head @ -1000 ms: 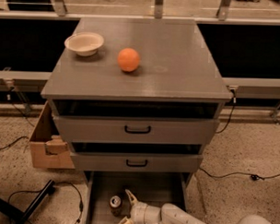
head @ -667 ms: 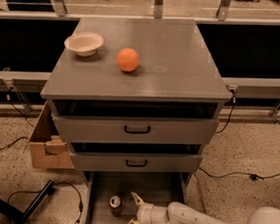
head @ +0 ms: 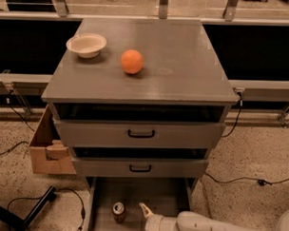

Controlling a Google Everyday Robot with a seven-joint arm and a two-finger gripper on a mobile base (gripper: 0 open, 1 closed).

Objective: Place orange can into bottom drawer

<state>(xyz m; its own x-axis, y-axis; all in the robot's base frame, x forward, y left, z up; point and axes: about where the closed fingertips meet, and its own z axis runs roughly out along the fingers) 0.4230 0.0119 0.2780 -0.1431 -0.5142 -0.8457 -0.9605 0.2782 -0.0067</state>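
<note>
Now can (head: 118,211) stands upright on bottom drawer (head: 170,197) floor, released. My gripper (head: 143,223) has backed off rightward, just beside it, jaws spread, holding nothing. Placement looks done; retract next.

White arm (head: 212,228) stretched low and level from the lower right, wrist straight, pincer (head: 142,221) at its leftward end, fingers spread apart, empty

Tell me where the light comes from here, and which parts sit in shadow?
Camera view: light falls from overhead, so the bowl and the orange fruit cast small soft shadows on the cabinet top; the gaps above the upper drawers are dark; the orange can in the bottom drawer, left of the gripper, is dimly lit.
</note>
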